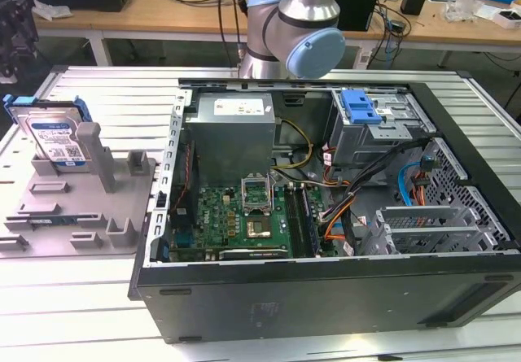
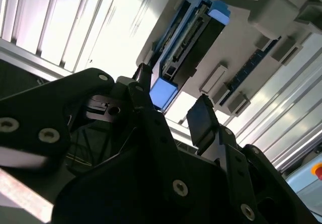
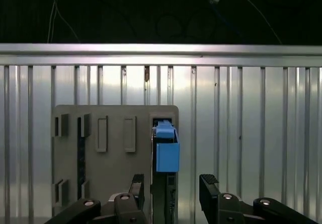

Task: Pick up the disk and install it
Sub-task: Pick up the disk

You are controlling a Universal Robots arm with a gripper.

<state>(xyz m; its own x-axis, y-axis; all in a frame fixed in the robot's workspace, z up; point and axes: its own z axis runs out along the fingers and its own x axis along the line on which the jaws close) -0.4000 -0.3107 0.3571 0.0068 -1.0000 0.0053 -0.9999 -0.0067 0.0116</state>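
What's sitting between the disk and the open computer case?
The grey fixture's upright posts stand between the disk and the computer case, in the exterior view.

I count one disk (image 1: pixel 55 138), standing in one grey fixture (image 1: pixel 81 207) at nine o'clock from the one open computer case (image 1: pixel 326 305) in the exterior view. One robot arm (image 1: pixel 297 28) at twelve o'clock, one end effector (image 3: pixel 172 183) with two fingers (image 3: pixel 209 183), one slatted tabletop (image 1: pixel 81 313).

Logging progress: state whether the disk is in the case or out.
Out. The disk stands on edge in the fixture, outside the case.
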